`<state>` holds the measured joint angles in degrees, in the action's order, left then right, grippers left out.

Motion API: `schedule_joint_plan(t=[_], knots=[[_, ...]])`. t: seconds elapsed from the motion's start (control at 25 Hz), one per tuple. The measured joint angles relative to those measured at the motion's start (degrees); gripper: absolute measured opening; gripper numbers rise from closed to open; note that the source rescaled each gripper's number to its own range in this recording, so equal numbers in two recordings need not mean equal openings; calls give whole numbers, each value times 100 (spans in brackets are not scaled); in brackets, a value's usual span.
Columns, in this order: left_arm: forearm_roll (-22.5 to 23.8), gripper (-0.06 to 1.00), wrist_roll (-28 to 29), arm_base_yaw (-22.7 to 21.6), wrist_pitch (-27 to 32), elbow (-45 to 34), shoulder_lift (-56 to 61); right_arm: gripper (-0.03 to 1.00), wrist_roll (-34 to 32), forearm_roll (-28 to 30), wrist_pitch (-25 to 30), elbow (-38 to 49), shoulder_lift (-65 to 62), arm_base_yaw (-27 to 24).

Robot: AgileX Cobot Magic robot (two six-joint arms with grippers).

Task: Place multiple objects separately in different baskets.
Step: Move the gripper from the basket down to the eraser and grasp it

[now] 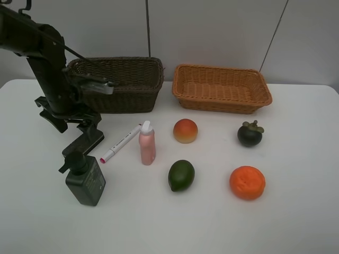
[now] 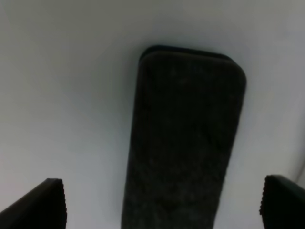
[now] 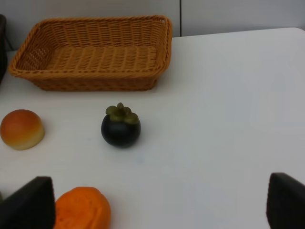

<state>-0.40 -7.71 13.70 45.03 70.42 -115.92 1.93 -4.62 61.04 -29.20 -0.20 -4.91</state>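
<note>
My left gripper (image 1: 85, 127) hangs open just above the black block (image 1: 85, 144), which lies flat on the table. In the left wrist view the block (image 2: 183, 143) fills the middle, between the spread fingertips (image 2: 47, 205). The dark green pump bottle (image 1: 85, 181) stands just in front of the block. The white pink-tipped marker (image 1: 121, 144) and pink white-capped bottle (image 1: 147, 144) are to its right. The red-yellow fruit (image 1: 185, 130), green fruit (image 1: 181, 175), mangosteen (image 1: 249, 134) and orange (image 1: 247, 182) lie further right. My right gripper (image 3: 157, 210) is open and empty, out of the exterior high view.
The dark brown basket (image 1: 119, 84) stands at the back left, right behind my left arm. The light tan basket (image 1: 221, 88) stands at the back right and looks empty in the right wrist view (image 3: 90, 52). The white table (image 1: 296, 222) runs to its front edge.
</note>
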Motion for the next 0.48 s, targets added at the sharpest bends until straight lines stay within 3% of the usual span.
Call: schedule_joint_plan(t=[0.24, 0.48], knots=[[40, 100, -1, 0, -611, 5, -234, 94, 0, 0, 0, 0, 0, 0], [40, 100, -88, 0, -837, 11, -542, 94, 0, 0, 0, 0, 0, 0]])
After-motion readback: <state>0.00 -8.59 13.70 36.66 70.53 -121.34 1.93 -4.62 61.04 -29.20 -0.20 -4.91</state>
